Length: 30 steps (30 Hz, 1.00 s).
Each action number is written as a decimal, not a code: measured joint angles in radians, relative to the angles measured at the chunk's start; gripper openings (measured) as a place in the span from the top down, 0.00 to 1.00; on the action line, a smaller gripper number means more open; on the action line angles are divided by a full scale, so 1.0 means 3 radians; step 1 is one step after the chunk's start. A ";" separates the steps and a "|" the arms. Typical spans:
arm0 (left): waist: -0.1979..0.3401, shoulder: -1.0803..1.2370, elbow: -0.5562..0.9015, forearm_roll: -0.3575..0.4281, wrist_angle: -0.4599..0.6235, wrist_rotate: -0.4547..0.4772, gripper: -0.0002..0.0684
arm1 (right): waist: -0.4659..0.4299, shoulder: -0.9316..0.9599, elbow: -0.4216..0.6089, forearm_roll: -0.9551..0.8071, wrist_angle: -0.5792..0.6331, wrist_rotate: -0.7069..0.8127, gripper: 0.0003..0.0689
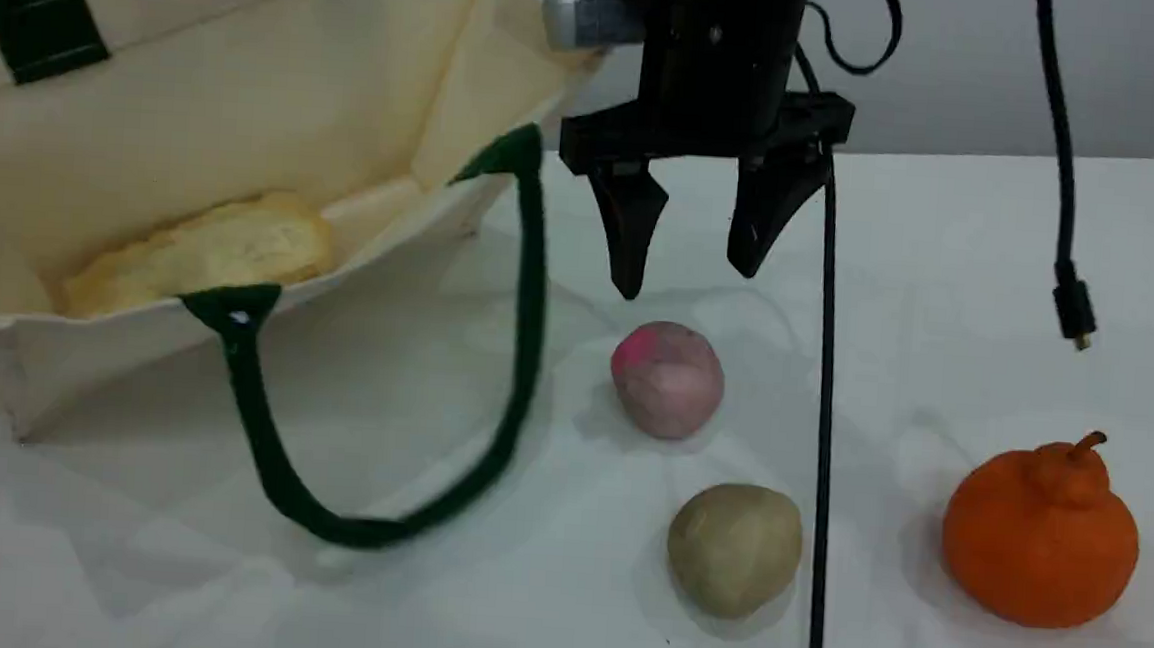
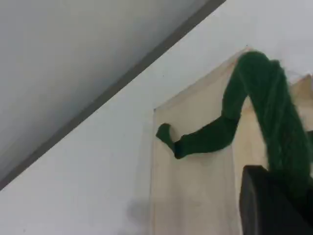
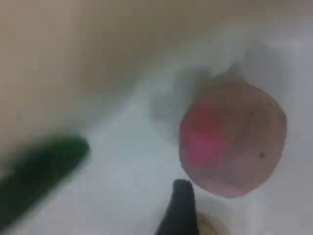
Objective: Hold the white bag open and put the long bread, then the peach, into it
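The white bag (image 1: 250, 94) lies at the left with its mouth wide and its upper side lifted out of the top of the scene view. The long bread (image 1: 211, 252) rests inside it. One green handle (image 1: 526, 341) droops onto the table. In the left wrist view the other green handle (image 2: 274, 122) runs into my left gripper (image 2: 281, 193), which is shut on it. The peach (image 1: 669, 378), pinkish-grey with a pink patch, sits on the table right of the bag. My right gripper (image 1: 686, 261) hangs open just above it, touching nothing. The right wrist view shows the peach (image 3: 232, 142) beyond one fingertip (image 3: 178, 208).
A tan potato-like ball (image 1: 734, 546) lies in front of the peach. An orange stemmed fruit (image 1: 1040, 533) sits at the right. A black cable (image 1: 821, 429) hangs down past the right gripper, and another cable with a plug (image 1: 1073, 314) dangles further right.
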 joint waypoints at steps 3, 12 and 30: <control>0.0000 0.0000 0.0000 0.0012 0.0000 0.0000 0.88 | 0.0000 0.0056 0.0004 0.0080 0.0000 0.0000 0.16; 0.0000 0.0003 0.0000 0.0006 -0.0003 0.0000 0.88 | 0.0034 0.0256 0.0019 0.0333 -0.0029 -0.0072 0.15; 0.0000 0.0003 0.0000 -0.0018 -0.0003 0.0000 0.88 | 0.0066 0.0489 0.0034 -0.0255 -0.0277 0.0018 0.44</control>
